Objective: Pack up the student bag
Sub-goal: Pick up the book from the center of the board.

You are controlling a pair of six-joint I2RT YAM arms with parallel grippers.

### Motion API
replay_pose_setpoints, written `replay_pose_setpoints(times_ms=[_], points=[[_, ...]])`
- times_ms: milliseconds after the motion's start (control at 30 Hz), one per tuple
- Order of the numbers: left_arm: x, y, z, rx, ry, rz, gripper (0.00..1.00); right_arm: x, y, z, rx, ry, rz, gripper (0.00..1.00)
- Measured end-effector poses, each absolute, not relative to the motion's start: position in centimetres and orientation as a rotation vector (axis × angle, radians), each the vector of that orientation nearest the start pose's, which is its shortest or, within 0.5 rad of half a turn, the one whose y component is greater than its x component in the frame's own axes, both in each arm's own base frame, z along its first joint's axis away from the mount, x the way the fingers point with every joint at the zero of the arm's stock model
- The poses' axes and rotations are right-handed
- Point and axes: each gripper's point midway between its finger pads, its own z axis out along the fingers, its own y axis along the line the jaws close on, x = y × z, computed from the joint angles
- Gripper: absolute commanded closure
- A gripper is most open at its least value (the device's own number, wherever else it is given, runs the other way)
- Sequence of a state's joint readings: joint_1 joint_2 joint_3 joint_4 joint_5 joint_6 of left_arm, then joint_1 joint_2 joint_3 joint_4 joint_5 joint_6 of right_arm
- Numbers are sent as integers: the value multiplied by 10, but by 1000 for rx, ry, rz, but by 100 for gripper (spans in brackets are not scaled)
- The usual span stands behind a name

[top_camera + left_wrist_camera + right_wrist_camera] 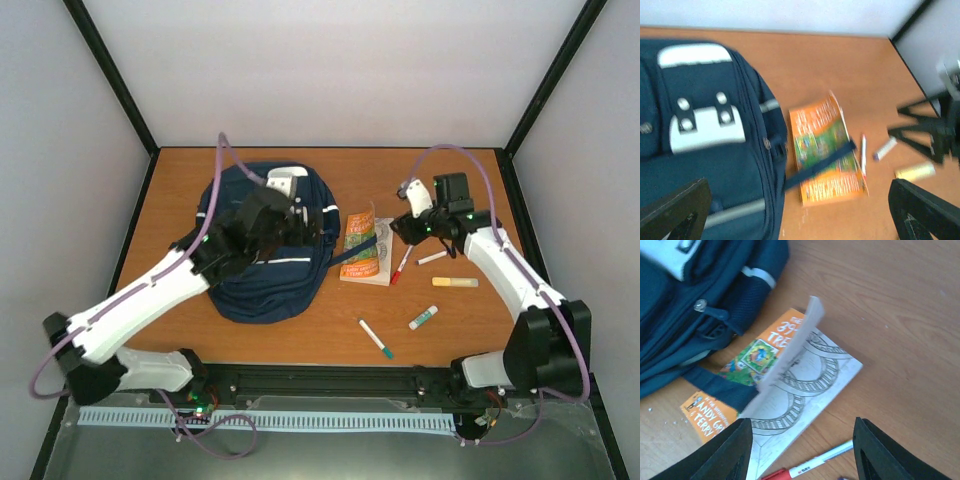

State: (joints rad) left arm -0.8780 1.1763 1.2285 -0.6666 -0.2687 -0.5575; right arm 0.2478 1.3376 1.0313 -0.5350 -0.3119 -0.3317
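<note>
Now: bag flat on the tabletop, both sets of fingers released

We see the bag (255, 290) lying flat on the tabletop (300, 338), left of centre. Its front faces up and its white-grey patch (705, 127) points toward the far wall. Our left fingers (677, 210) hang above the bag's right half; they stand wide apart and grip nothing.

An orange book (362, 255) lies right against the bag's right edge. A dark strap (825, 160) from the bag runs slantwise across its cover. From the right wrist we see one leaf (790, 347) of the book standing up on edge, with a page of black-and-white line drawing bared beneath it. Our right fingers (890, 455) hover by the book's right side, near its far corner. They are parted with nothing between them, and we cannot tell whether they touch the paper.

Right of the book lies a red pen (402, 266), close by it. Beyond that come a white marker (432, 258) and a yellow highlighter (455, 282). Nearer the arms lie a green-capped marker (423, 318) and a teal-tipped pen (376, 338), each apart from the others.
</note>
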Motion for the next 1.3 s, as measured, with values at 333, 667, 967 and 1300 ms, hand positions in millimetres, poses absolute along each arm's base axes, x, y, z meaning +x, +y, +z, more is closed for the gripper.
replay_pose_setpoints(times_ms=[333, 667, 967, 1300], points=[[379, -315, 240, 111, 2324, -386, 13, 362, 111, 123, -614, 2514, 537, 41], [383, -361, 129, 164, 2583, -570, 17, 360, 131, 152, -609, 2480, 733, 39], [341, -406, 87, 386, 2674, -937, 16, 363, 137, 156, -593, 2470, 795, 38], [214, -420, 93, 834, 2719, -1194, 24, 351, 136, 140, -582, 2515, 814, 38]])
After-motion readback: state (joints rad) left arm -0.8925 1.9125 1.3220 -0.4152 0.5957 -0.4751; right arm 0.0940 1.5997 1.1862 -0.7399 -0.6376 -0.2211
